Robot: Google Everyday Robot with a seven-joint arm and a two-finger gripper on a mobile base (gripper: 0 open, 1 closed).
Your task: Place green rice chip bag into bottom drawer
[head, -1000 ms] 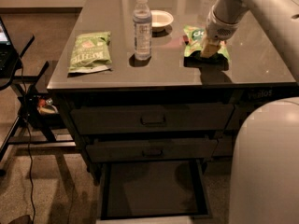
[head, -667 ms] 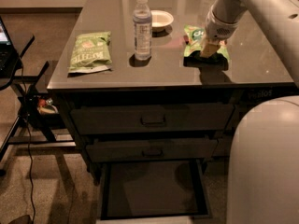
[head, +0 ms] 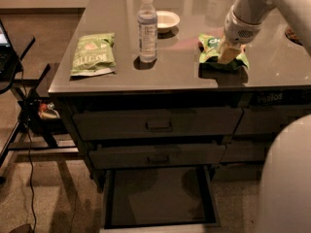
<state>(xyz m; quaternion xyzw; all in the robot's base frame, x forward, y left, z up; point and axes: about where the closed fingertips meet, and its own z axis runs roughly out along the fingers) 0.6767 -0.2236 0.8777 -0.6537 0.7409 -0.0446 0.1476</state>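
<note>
The bright green rice chip bag (head: pixel 212 48) hangs from my gripper just above the dark counter at the right. The gripper reaches down from the upper right and pinches the bag near its middle. The bottom drawer (head: pixel 159 196) is pulled out at the bottom of the view, with a flat dark interior and a pale front rim.
A duller olive-green bag (head: pixel 93 54) lies on the counter's left. A water bottle (head: pixel 147 27) stands in the middle with a small white bowl (head: pixel 166 19) behind it. Two shallower drawers (head: pixel 158 124) above are shut. A stand with cables (head: pixel 29 125) is at the left. My white base (head: pixel 286 178) fills the lower right.
</note>
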